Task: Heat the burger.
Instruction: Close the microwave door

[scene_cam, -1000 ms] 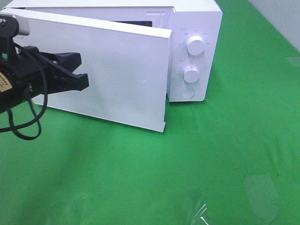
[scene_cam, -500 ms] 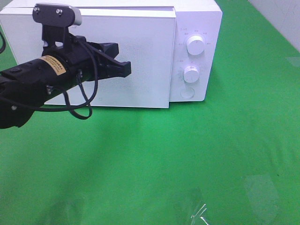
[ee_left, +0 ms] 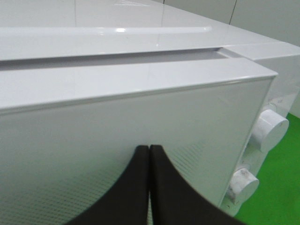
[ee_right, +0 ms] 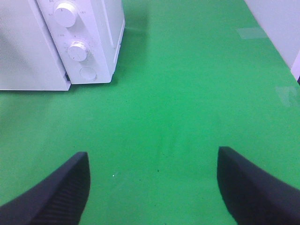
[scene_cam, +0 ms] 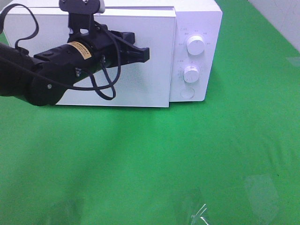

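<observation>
Black against white, the left gripper [scene_cam: 144, 54] reaches in from the left of the high view with its jaws pressed together. It holds nothing, and its tips are at the door [scene_cam: 154, 89] of the microwave [scene_cam: 206, 18]. The door looks a little ajar from the body, so closing it is not yet done. The burger shows in no view. I judge it to be inside, behind that door, though nothing here proves it. Right of the door sit the upper knob [scene_cam: 195, 45], the lower knob [scene_cam: 191, 74] and a round button [scene_cam: 187, 93]. No gripper is on any of them, so setting the heat and time appears to be left as well. Further right is only green cloth [scene_cam: 243, 140]. The right gripper [ee_right: 152, 152] is outside the high view and shows only in its own wrist view. There its jaws are spread wide and empty over the cloth, well apart from the microwave, with the knobs ahead of it. The left wrist view adds what the high view cannot. It shows the closed tips close up to the door's dotted face below its top edge, though I cannot tell whether they touch it. It also shows a clear open gap between the door top and the body.
</observation>
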Motion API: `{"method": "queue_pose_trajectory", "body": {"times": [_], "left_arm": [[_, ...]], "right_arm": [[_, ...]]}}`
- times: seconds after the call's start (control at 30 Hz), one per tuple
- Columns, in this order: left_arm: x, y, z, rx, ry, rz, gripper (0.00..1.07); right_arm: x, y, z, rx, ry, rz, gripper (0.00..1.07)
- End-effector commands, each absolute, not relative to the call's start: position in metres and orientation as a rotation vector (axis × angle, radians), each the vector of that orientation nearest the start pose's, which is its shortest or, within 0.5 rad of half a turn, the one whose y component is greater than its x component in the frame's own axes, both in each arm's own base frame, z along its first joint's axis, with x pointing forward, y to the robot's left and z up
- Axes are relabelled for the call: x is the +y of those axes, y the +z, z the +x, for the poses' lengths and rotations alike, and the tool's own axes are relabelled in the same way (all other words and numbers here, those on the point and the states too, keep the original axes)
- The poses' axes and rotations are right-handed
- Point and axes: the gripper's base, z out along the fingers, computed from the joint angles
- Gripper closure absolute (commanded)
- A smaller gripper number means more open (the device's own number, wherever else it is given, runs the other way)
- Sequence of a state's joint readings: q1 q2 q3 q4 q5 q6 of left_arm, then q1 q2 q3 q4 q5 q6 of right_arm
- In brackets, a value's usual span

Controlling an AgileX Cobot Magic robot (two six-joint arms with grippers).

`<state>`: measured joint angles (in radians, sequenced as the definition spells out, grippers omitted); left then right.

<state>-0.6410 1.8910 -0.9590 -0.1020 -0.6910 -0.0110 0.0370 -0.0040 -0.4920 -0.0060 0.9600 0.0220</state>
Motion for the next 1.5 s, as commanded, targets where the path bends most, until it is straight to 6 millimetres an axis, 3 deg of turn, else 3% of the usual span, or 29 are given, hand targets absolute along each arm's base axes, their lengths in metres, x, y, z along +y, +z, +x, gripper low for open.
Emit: {"method": "queue_pose_trajectory", "body": {"times": [0.03, 0.43, 0.63, 0.77, 0.9, 1.0, 1.03, 1.07, 1.1, 1.13, 1.2, 1.3, 1.5], "left_arm": [[-0.241, 0.191, 0.332, 1.686, -0.481, 0.419, 1.07], [-0.258, 0.189, 0.359, 1.661, -0.447, 0.403, 1.07], [-0.258, 0.189, 0.359, 1.687, -0.433, 0.415, 1.07], [-0.265, 0.191, 0.346, 1.758, -0.451, 0.474, 1.07], [-0.267, 0.2, 0.311, 1.809, -0.483, 0.543, 1.06], [-0.267, 0.199, 0.306, 1.824, -0.485, 0.557, 1.03], [-0.265, 0.199, 0.294, 1.864, -0.49, 0.59, 0.9], [-0.265, 0.199, 0.294, 1.864, -0.49, 0.59, 0.9], [-0.263, 0.197, 0.284, 1.909, -0.49, 0.622, 0.67], [-0.263, 0.197, 0.284, 1.909, -0.49, 0.622, 0.67], [-0.254, 0.192, 0.27, 2.027, -0.481, 0.664, 0.05], [-0.252, 0.193, 0.266, 2.066, -0.478, 0.678, 0.06], [-0.236, 0.196, 0.24, 2.356, -0.431, 0.823, 0.09]], "right_arm": [[-0.001, 0.283, -0.005, 1.921, 0.022, -0.017, 0.32], [-0.001, 0.283, -0.005, 1.921, 0.022, -0.017, 0.32], [-0.001, 0.283, -0.005, 1.921, 0.022, -0.017, 0.32], [-0.001, 0.283, -0.005, 1.921, 0.022, -0.017, 0.32], [-0.001, 0.283, -0.005, 1.921, 0.022, -0.017, 0.33], [-0.001, 0.283, -0.005, 1.921, 0.022, -0.017, 0.33], [-0.001, 0.283, -0.005, 1.921, 0.022, -0.017, 0.33], [-0.001, 0.283, -0.005, 1.921, 0.022, -0.017, 0.33], [-0.001, 0.283, -0.005, 1.921, 0.022, -0.017, 0.33], [-0.001, 0.283, -0.005, 1.921, 0.022, -0.017, 0.33], [-0.001, 0.283, -0.005, 1.921, 0.022, -0.017, 0.33], [-0.001, 0.283, -0.005, 1.921, 0.022, -0.017, 0.33], [-0.001, 0.283, -0.005, 1.921, 0.022, -0.017, 0.33]]}}
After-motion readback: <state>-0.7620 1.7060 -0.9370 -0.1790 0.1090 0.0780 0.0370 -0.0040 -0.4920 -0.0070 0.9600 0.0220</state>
